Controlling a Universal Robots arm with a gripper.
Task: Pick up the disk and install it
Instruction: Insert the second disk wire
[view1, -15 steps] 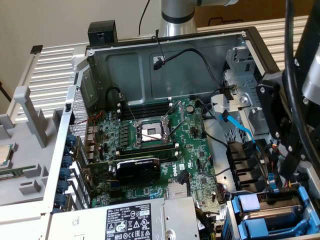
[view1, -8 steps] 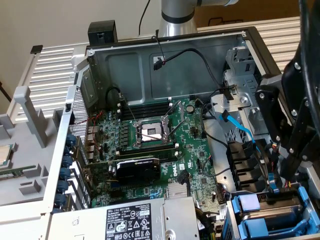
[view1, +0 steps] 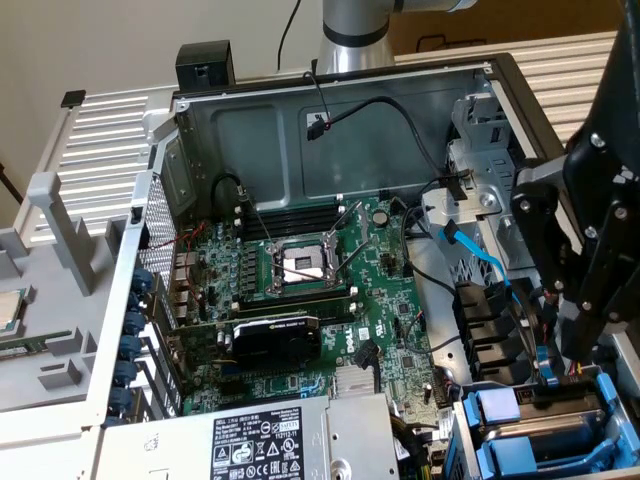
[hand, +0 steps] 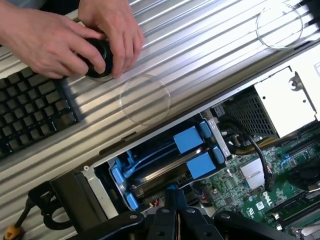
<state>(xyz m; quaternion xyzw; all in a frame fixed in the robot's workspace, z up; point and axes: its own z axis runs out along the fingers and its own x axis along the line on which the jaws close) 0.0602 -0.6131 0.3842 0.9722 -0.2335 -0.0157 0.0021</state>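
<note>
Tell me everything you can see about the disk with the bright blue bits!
The disk stands on edge in a bay at the corner of the open computer case, near the exterior view's lower right. Bright blue plastic rails frame it, with two blue square tabs on top and blue clips at one end. Between the rails its dark, shiny grey surface looks like metal. The bay's metal walls surround it, and the dark gripper hangs just above one end; contact cannot be told.
</note>
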